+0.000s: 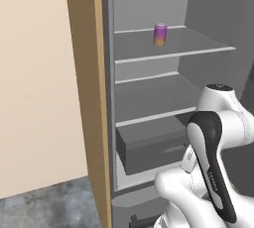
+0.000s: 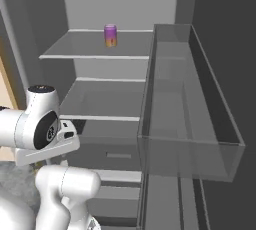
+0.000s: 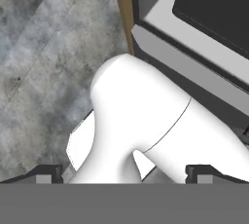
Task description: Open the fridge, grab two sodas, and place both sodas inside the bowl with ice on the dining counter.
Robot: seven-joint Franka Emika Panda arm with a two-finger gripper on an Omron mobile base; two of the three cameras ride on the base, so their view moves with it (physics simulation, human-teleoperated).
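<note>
Arm (image 1: 211, 138) hides part of fridge drawer (image 1: 149, 145).

Even, diffuse rendered light with no visible source. The tall grey fridge (image 1: 149, 88) interior is softly shaded, darker toward its right wall and under the shelves. The short purple-pink can (image 1: 159, 34) shows a faint sheen. All three views are slightly soft, with no edge distortion.
</note>
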